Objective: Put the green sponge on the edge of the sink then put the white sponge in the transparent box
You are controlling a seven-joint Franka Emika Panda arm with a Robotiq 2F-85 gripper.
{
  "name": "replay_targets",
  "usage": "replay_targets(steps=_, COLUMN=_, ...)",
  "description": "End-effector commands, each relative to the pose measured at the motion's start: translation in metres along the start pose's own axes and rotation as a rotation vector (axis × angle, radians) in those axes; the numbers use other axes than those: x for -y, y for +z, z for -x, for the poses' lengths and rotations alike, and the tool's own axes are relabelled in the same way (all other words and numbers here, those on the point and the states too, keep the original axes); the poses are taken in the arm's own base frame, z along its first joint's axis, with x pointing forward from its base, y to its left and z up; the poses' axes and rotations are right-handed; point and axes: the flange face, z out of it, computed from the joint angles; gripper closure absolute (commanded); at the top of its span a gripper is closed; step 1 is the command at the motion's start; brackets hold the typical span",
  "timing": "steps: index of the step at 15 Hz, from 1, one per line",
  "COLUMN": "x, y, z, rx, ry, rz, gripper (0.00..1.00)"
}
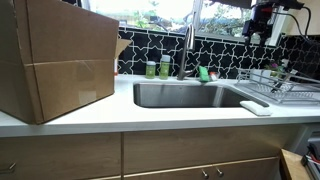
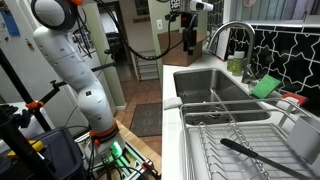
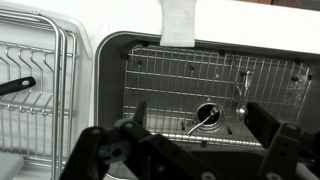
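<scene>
One cardboard box (image 1: pixel 55 60) stands left on the bench (image 1: pixel 100 115). One sink (image 1: pixel 185 95). One dish rack (image 1: pixel 285 85) at right. One pincer (image 3: pixel 190 150) overhead, spread, holding nothing. One green sponge (image 1: pixel 203 73) on the sink's far rim. One white sponge (image 1: pixel 255 107) on its near-right rim.

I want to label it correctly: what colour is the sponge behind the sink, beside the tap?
Green. The sponge shows best in an exterior view.
</scene>
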Motion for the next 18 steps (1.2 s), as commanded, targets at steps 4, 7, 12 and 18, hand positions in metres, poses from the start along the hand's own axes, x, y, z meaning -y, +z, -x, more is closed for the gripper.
replay_targets(steps=4, x=-0.042, y=-0.003, z=-0.09, rx=-0.076, ry=0.316, rz=-0.126, gripper=0.0)
replay_targets(steps=7, x=-0.052, y=0.014, z=-0.133, rx=-0.099, ry=0.45, rz=-0.212, gripper=0.0)
replay_targets(steps=12, x=-0.055, y=0.048, z=-0.192, rx=-0.186, ry=0.657, rz=-0.36, gripper=0.0)
replay_targets(steps=18, x=-0.052, y=0.049, z=-0.191, rx=-0.189, ry=0.634, rz=-0.335, gripper=0.0)
